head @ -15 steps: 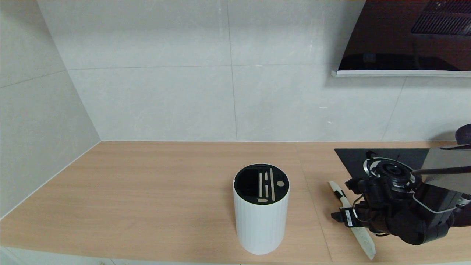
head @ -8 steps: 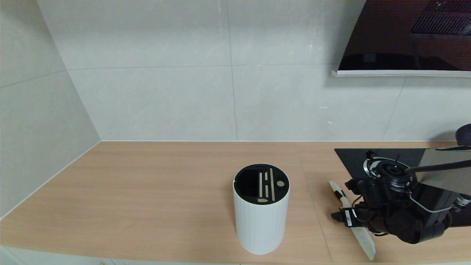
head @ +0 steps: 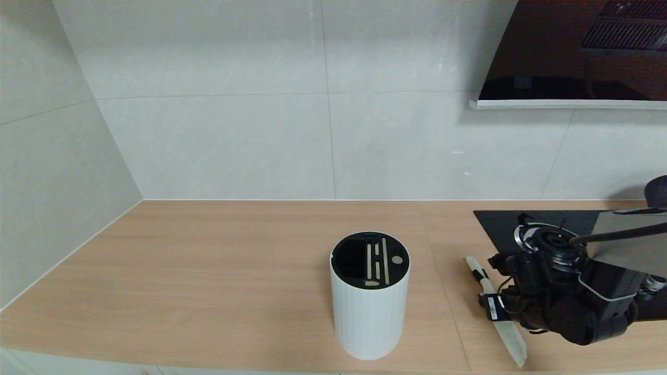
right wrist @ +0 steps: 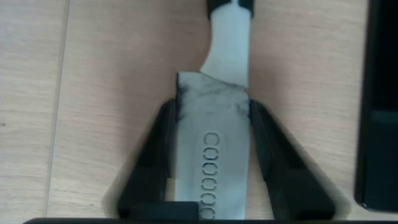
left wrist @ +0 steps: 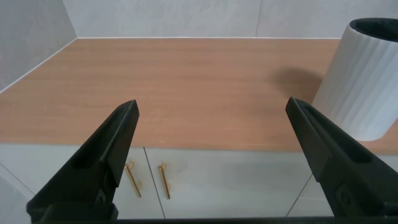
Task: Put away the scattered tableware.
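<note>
Right pincer pinches the white knife lying on the wooden surface, near the white holder; left pincer spread wide.

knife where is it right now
In the head view the knife lies flat on the wooden counter at the robot's right, between the white holder and the black stove, with the right hand closed across its blade.
</note>
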Tool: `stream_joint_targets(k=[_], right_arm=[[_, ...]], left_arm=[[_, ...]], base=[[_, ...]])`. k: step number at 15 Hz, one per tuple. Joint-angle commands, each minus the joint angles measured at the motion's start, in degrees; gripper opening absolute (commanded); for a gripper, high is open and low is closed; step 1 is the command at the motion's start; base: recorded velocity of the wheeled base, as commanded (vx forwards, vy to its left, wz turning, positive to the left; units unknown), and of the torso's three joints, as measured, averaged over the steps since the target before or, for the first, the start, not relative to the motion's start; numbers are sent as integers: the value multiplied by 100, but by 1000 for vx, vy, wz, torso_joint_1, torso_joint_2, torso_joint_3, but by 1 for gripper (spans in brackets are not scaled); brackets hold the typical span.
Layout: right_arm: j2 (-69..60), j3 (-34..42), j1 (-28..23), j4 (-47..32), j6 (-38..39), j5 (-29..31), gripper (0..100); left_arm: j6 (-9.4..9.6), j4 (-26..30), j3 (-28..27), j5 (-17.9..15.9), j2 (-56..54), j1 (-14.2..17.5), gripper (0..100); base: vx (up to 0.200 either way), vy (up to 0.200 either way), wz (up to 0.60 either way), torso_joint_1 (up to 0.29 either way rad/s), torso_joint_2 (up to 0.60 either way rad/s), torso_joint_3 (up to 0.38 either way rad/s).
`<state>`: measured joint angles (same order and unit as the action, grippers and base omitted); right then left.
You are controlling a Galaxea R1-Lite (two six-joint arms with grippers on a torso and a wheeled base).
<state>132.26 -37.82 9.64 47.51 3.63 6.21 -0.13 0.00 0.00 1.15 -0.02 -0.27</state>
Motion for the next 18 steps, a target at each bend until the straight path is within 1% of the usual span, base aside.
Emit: stream_joint_targets(k=[1,4,6,7,10,11,12,14,15,17,18], right_arm=[[20,2,3,-31,-12,4,0],[-51,2,3,-22,6,39,0],[-367,29,11,-31,32,65,0],[-1035,64,99,-128,261,65,0],[-2020,29,196,-585,287,47,0],[-2134,20,213,-593,287,30,0],[-2406,-33,301,-593,287,21,0],[-2811,-376,583,-655,278,21,0],[-2951,-525,706,-848,278,21,0],[-3250,-789,1013,-1094,278,-5,0],[-3338,-885,1119,-1094,270,-14,0]], left_arm=[[-4,0,0,0,2,0,100],[-4,0,0,0,2,0,100],[-4,0,0,8,2,0,100],[5,0,0,0,2,0,100],[5,0,0,0,2,0,100],[5,0,0,0,2,0,100],[5,0,0,0,2,0,100],[49,-9,0,0,2,0,100],[-4,-9,0,8,2,0,100],[-4,-9,0,8,2,0,100],[-4,-9,0,8,2,0,100]], base=[[0,0,0,0,0,0],[0,0,0,0,0,0],[0,0,0,0,0,0],[0,0,0,0,0,0],[0,0,0,0,0,0],[0,0,0,0,0,0],[0,0,0,0,0,0],[0,0,0,0,0,0],[0,0,0,0,0,0],[0,0,0,0,0,0],[0,0,0,0,0,0]])
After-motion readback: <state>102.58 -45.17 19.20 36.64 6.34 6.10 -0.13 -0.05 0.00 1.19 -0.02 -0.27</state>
